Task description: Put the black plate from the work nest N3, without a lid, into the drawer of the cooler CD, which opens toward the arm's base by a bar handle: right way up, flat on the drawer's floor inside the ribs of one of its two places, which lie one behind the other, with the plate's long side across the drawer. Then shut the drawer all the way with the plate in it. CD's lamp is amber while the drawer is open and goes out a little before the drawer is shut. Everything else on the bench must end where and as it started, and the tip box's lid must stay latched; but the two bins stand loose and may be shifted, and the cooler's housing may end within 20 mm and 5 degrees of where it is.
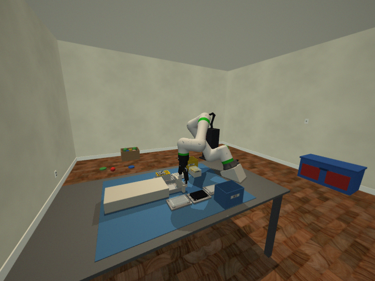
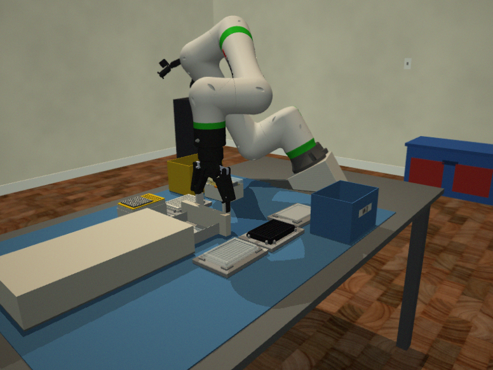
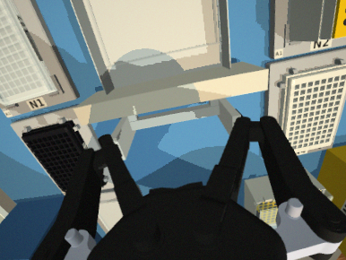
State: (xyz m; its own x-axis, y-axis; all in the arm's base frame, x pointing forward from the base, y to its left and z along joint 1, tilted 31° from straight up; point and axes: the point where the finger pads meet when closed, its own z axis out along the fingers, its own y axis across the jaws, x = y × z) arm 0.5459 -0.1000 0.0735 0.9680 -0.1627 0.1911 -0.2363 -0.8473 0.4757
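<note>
The tool (image 2: 214, 196) is clamped on the drawer's bar handle (image 3: 167, 118). The drawer (image 2: 204, 217) sticks out of the cream cooler (image 2: 91, 246). Close by, the black plate (image 2: 271, 231) sits in its nest on the table (image 2: 413, 191). Small labels read N1 (image 3: 37, 104) and N2 (image 3: 322, 44).

A white arm (image 2: 239, 103) with green bands bends down over the worktop (image 2: 406, 203), its black gripper (image 2: 215, 199) closed on the bar handle (image 2: 204, 206) of the cream cooler's (image 2: 91, 254) open drawer (image 2: 206, 219). Just beside the drawer, the black plate (image 2: 271, 231) sits in its nest, near a blue bin (image 2: 344, 211).
</note>
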